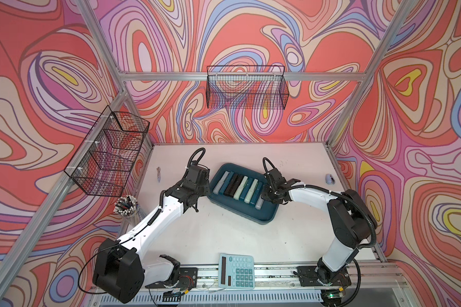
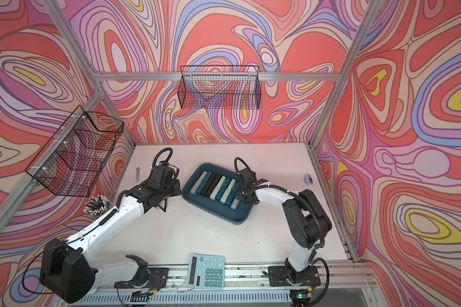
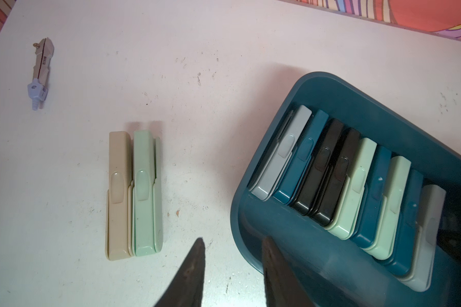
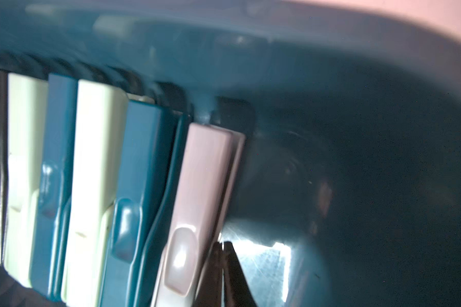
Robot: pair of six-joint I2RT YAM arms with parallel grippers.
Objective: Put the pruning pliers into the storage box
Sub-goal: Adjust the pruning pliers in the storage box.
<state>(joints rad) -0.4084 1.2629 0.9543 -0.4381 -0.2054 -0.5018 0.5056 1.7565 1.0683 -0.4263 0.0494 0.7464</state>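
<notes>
Left gripper (image 3: 233, 255), lower centre: parted, empty, over storage box (image 3: 357, 101) rim. Right gripper (image 4: 224, 249) clenched, empty, beside grey pliers (image 4: 202, 186) in box. Beyond, left of centre, beige pliers (image 3: 117, 194) and pale green pliers (image 3: 144, 194) touching on table (image 3: 224, 79): risk of dragging both, or clipping rim.

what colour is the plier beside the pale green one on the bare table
Beige plastic bar-like pliers; clearest in the left wrist view.

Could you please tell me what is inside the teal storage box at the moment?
Nine pruning pliers lie side by side in the storage box: grey, teal, black and pale green. The shut right claw sits in the box beside them. The floor under them is hidden.
</notes>
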